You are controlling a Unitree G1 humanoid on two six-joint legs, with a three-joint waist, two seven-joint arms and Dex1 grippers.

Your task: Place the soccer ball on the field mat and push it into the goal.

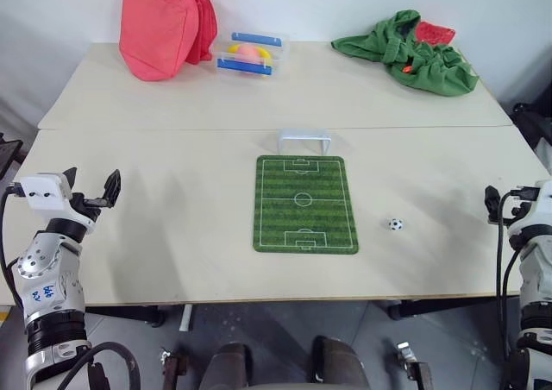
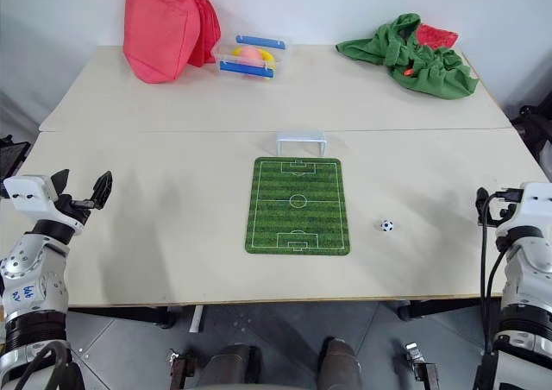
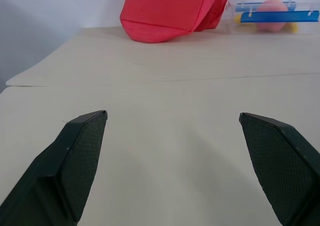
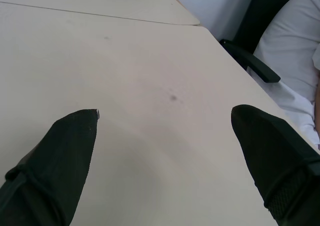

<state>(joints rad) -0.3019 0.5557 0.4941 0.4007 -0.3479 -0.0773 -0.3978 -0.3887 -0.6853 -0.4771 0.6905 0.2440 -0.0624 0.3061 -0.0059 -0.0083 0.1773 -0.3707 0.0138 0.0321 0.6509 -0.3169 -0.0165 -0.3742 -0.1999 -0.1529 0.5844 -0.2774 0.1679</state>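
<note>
**Both grippers wide open and empty, ball resting off the mat**

Your left gripper [image 1: 92, 194] hovers over the near left part of the table [image 1: 172, 148] with its two black fingers [image 3: 75, 161] spread wide and nothing between them. Your right gripper [image 4: 165, 156] sits at the near right edge of the table, its fingers likewise far apart and holding nothing.

The soccer ball [image 1: 395, 224] lies on the bare tabletop, inward from your right gripper and between it and the field mat [image 1: 304, 204]. It is just beside the mat's right edge, near the mat's closer end, and not touching it. From your left gripper the ball is well apart, with the whole mat in between.

The field mat lies flat in the middle of the table, roughly midway between your two grippers. The goal [image 1: 304, 139] stands upright at the mat's far end, touching or just beside that edge, farther away than either gripper.

Ahead of your left gripper, at the far side of the table, sits a red bag [image 3: 170, 11], and beside it a clear plastic box [image 3: 272, 18] with blue bars. A crumpled green cloth [image 1: 410, 53] lies on the far right of the table, well ahead of your right gripper. In the right wrist view, a person's white sleeve [image 4: 295, 51] shows beyond the table's edge.
</note>
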